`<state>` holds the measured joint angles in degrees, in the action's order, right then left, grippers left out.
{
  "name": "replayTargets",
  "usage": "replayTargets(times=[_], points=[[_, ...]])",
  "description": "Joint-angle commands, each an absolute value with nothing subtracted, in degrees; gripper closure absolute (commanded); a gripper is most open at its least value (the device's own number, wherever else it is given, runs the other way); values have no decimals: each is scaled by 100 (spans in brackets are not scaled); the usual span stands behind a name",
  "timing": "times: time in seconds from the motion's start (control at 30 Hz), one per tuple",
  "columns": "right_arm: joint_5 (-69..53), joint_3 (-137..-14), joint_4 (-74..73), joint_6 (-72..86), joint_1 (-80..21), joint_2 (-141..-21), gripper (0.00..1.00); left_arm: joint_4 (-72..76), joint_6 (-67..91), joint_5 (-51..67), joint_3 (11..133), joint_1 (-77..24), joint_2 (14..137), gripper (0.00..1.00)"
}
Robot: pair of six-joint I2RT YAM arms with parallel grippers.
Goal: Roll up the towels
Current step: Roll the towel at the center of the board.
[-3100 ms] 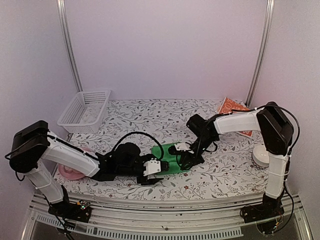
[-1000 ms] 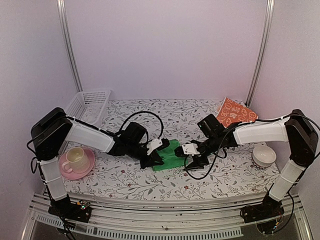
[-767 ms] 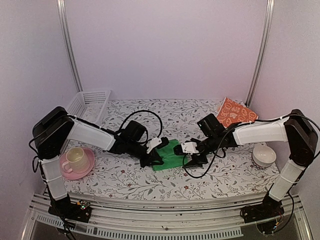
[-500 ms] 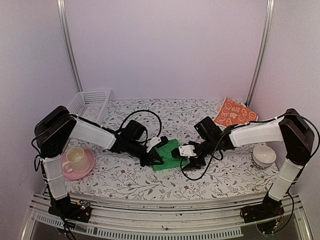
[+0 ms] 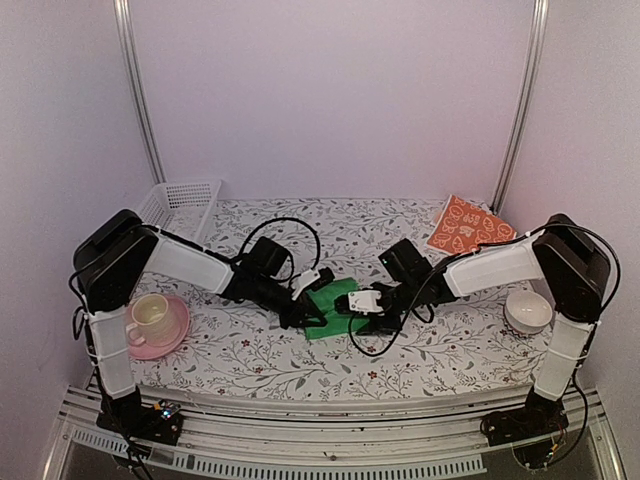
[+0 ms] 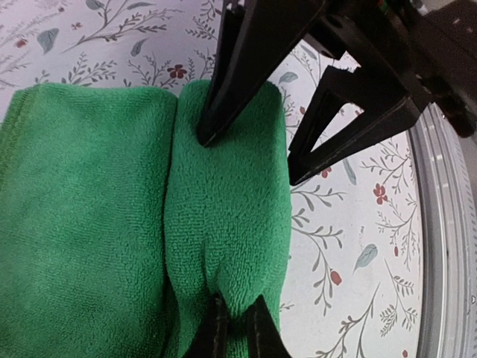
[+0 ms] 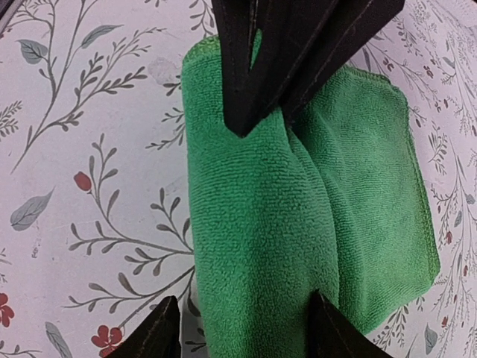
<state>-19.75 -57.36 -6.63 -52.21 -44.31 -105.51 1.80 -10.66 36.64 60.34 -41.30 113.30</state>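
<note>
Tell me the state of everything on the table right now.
green towel: partly rolled, roll along one edge.
orange towel: unrolled.
left pincer: shut on the green towel's roll.
right pincer: open, straddling the roll.
cup: upright on saucer.
bowl: upright.
basket: upright.

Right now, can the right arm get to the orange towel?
Probably yes. The orange towel sits uncovered close behind that arm's forearm. The right gripper only straddles the green towel, jaws open, so it could lift away.

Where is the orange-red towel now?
In the top view the orange-red towel sits at the far right, beside the right frame post and behind the white bowl.
</note>
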Motion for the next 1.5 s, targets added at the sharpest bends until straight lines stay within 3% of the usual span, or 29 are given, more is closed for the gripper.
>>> replayTargets(times=[0.0, 0.17, 0.3, 0.4, 0.57, 0.7, 0.97, 1.4, 1.47], points=[[-1555, -5838, -659, -4987, -4469, -10912, 45, -436, -1009, 3014, 5882, -3872, 11654, 96], [-1381, -5911, -610, -4881, -4473, -11034, 58, -393, -993, 2932, 5799, -3823, 11486, 86], [-1512, -6073, -957, -4936, -4474, -11100, 79, -241, -990, 2759, 5647, -3810, 11067, 64], [-1726, -6216, -1378, -5070, -4487, -11094, 80, -25, -991, 2668, 5441, -3826, 10631, 55], [-2171, -6529, -2269, -5286, -4483, -11054, 80, 432, -1173, 2184, 4929, -4128, 9758, 30], [-2578, -6830, -3107, -5515, -4476, -11172, 80, 719, -1374, 1529, 4616, -4682, 9167, 23], [-3160, -7480, -4281, -5691, -4468, -11762, 80, 1267, -1472, 868, 4268, -5486, 8970, 24], [-3296, -7726, -4651, -5643, -4436, -12026, 80, 1294, -1414, 565, 4605, -5738, 9884, 49], [-3274, -7734, -4655, -5635, -4422, -12045, 80, 1267, -1415, 545, 4638, -5753, 9966, 57]])
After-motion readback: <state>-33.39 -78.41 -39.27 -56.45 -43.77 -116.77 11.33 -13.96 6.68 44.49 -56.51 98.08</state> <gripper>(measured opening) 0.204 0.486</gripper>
